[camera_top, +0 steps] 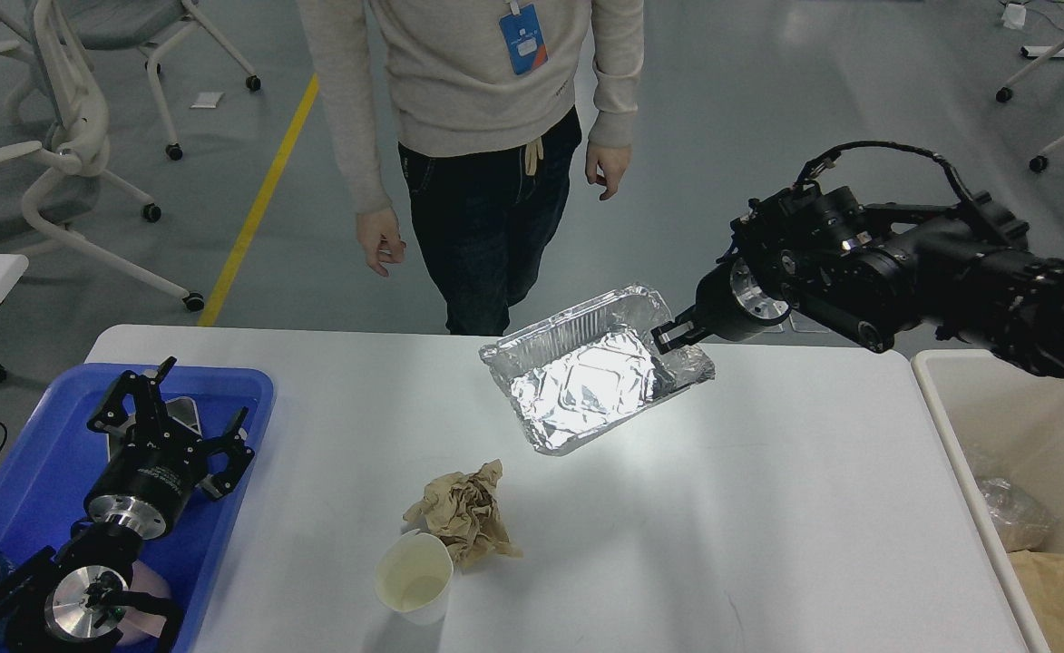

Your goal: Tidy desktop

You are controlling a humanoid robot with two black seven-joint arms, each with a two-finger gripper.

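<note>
Gripping one corner of a crumpled foil tray (586, 385), the right gripper (674, 336) holds it tilted above the far middle of the white worktop (767, 508). Nearer lie a crumpled brown paper (463, 512) and a paper cup (414, 578), touching. The left gripper (169, 422) hangs spread open over a blue tray (24, 481).

The right gripper (674, 337) pinched a foil tray (586, 381) by its rim above the desktop (767, 508); crumpled brown paper (463, 512) touched a paper cup (414, 576), left gripper (169, 422) spread over the blue tray (33, 481)
</note>
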